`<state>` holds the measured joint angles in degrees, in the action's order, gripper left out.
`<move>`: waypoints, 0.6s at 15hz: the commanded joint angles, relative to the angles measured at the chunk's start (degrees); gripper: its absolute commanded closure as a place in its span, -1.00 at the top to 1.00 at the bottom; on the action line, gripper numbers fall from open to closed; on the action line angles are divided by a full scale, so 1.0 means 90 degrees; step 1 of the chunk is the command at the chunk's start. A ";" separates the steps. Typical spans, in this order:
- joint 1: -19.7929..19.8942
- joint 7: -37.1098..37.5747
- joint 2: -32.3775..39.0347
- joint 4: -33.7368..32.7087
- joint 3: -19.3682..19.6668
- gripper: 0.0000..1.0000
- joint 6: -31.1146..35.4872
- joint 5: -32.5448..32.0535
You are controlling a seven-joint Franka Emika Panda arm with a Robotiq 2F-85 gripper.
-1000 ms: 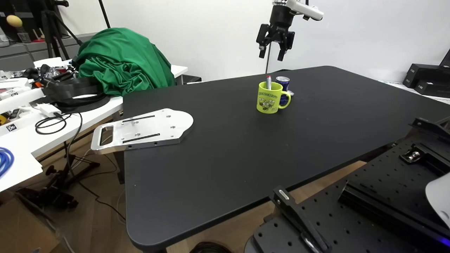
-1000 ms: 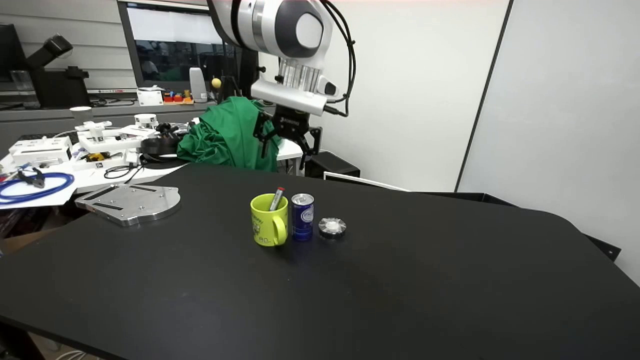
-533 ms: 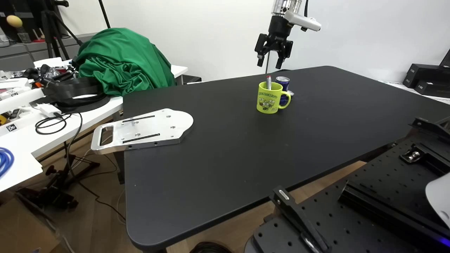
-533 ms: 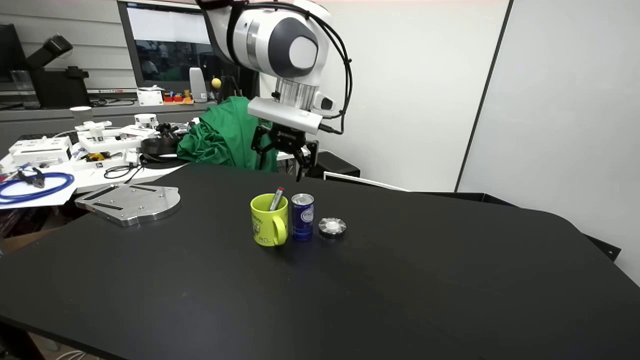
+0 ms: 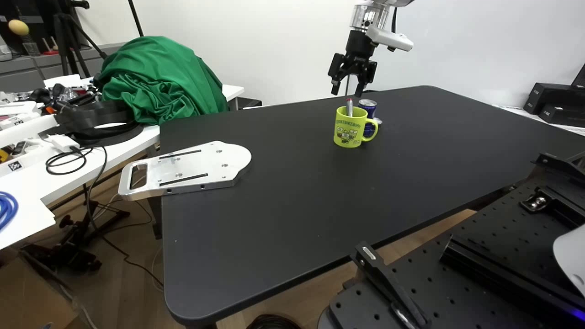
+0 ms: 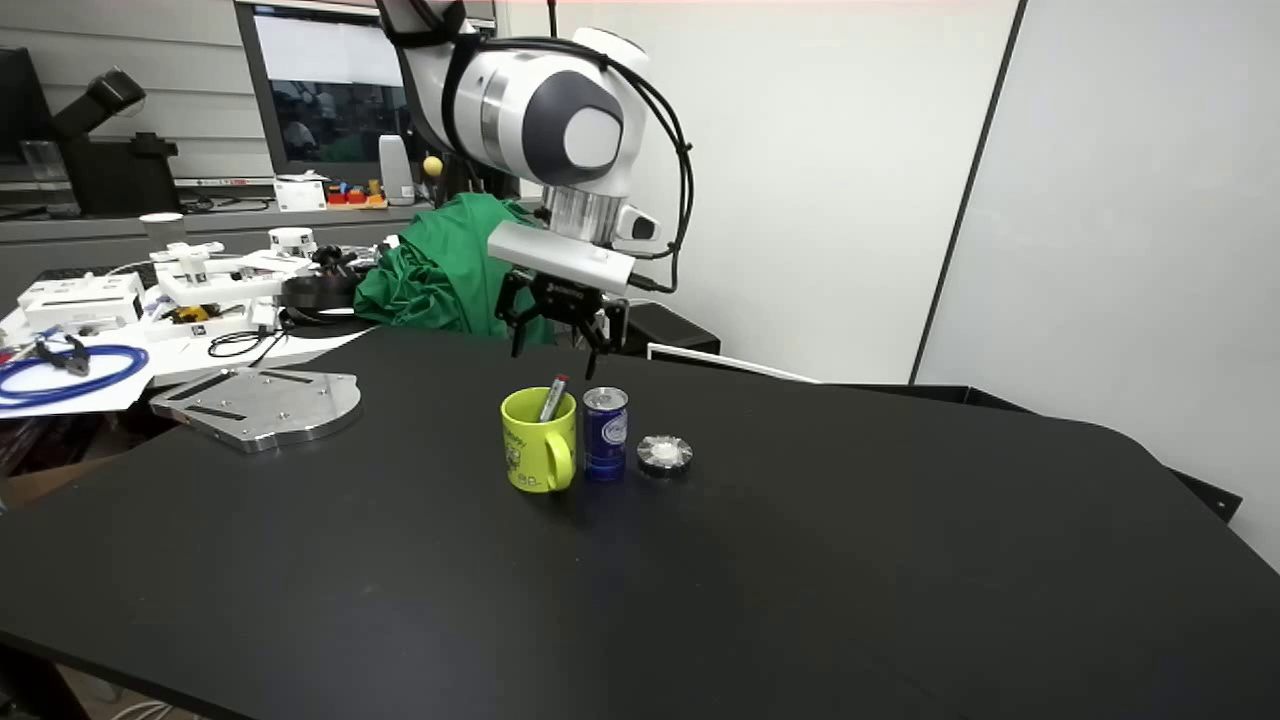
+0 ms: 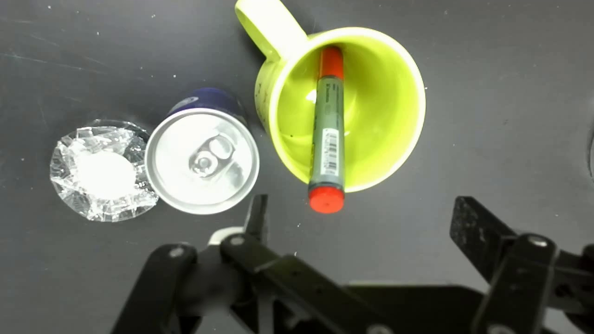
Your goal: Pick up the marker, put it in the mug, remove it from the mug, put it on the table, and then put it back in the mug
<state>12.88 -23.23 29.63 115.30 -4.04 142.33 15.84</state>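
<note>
The marker (image 7: pixel 330 106) is grey with red ends. It stands tilted inside the yellow-green mug (image 7: pixel 390 111), and its upper red end sticks out past the rim. The mug stands upright on the black table (image 5: pixel 283 210). The marker shows in both exterior views (image 5: pixel 349 108) (image 6: pixel 551 400), and so does the mug (image 5: pixel 346 132) (image 6: pixel 524 455). My gripper (image 7: pixel 359 206) is open and empty. In both exterior views the gripper (image 5: pixel 348 90) (image 6: pixel 554 362) hangs above the table, above the mug and apart from it. In the wrist view the marker's red end lies between the finger lines, closer to the left finger (image 7: pixel 256 218).
A blue can (image 6: pixel 605 440) with a silver top stands close beside the mug. A plastic-wrapped round object (image 6: pixel 664 455) lies beyond the can. A silver metal plate (image 5: pixel 201 167) lies at the table's edge. A green cloth (image 5: pixel 160 82) sits on the cluttered white table.
My open gripper has come down toward the mug and shifted slightly left in both exterior views. The mug, marker and can have not moved.
</note>
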 commanded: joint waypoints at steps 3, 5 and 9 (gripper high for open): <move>0.0153 -0.0212 0.0075 0.0084 -0.0179 0.48 0.0209 0.0112; 0.0173 -0.0211 0.0097 0.0088 -0.0199 0.19 0.0220 0.0108; 0.0180 -0.0161 0.0115 0.0081 -0.0186 -0.38 0.0190 0.0084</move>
<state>13.55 -24.16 30.97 115.62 -5.02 143.61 15.86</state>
